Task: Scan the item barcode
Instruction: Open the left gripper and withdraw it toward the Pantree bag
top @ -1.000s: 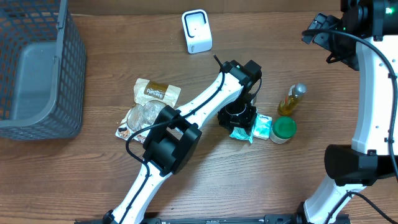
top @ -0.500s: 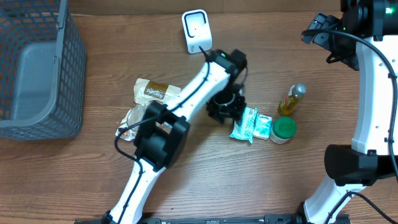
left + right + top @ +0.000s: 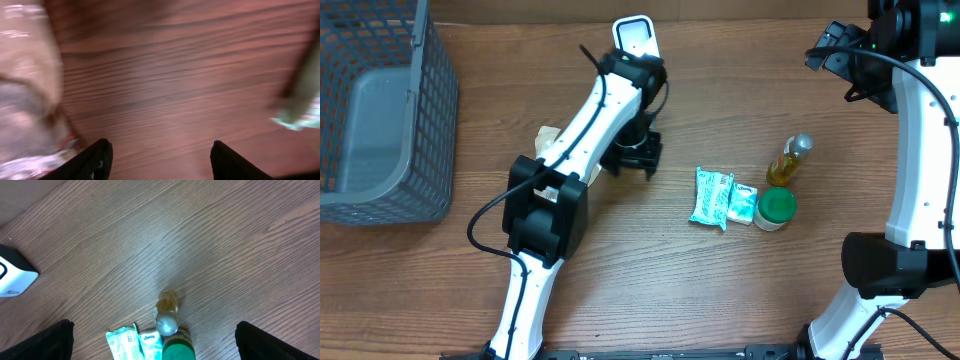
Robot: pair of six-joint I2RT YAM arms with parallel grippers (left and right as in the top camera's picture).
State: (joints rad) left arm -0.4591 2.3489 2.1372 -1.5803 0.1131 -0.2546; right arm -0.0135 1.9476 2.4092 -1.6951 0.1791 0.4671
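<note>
Packets [image 3: 712, 196] lie by a jar [image 3: 776, 208] just right of the table's [image 3: 620, 280] middle. Left fingers [image 3: 97, 157] are spread apart, holding nothing. Right fingers [image 3: 50, 342] are wide apart too.

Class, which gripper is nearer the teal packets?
Left. The left gripper hovers close beside the teal packets; the right gripper is raised well away, beyond the bottle.

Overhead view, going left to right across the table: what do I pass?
basket → snack bag → scanner → teal packets → bottle. The green-lidded jar overlaps the bottle, so it is left out.
</note>
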